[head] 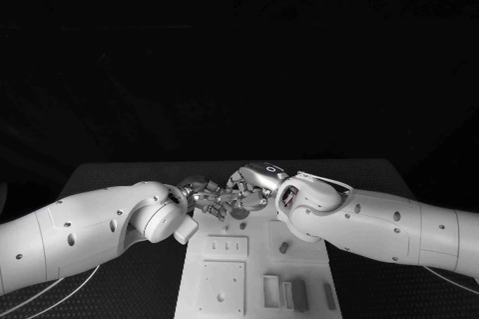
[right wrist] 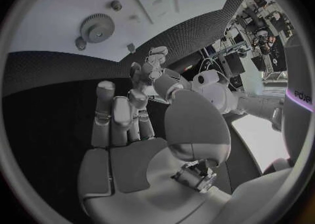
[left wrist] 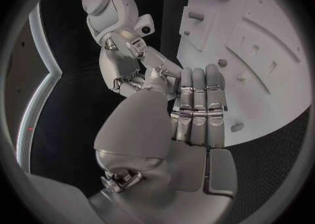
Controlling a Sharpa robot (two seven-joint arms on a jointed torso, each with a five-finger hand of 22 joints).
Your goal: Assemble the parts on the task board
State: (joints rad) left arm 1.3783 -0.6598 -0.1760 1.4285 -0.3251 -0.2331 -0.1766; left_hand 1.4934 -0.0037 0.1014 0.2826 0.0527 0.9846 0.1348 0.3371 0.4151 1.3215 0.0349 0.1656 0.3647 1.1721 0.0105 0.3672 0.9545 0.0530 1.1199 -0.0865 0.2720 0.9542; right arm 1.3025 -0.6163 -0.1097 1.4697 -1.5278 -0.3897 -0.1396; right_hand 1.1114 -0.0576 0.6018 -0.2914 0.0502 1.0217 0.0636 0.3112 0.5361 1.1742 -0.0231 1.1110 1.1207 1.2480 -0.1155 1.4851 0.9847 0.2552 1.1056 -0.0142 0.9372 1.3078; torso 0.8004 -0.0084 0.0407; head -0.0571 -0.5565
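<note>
Task board [head: 255,277] cut off below; far end perhaps behind both hands.

— What does the task board [head: 257,277] look like?
— A white plate, flat on the table, with raised rectangular blocks and slots in its near half.

— And the parts?
— A toothed gear [right wrist: 97,27] lies flat at the board's far end, with a small round piece [right wrist: 80,43] just beside it and a small peg [right wrist: 116,5] nearby. A short dark peg [head: 284,248] sits mid-board, and dark bars [head: 300,295] stand in the near slots.
</note>
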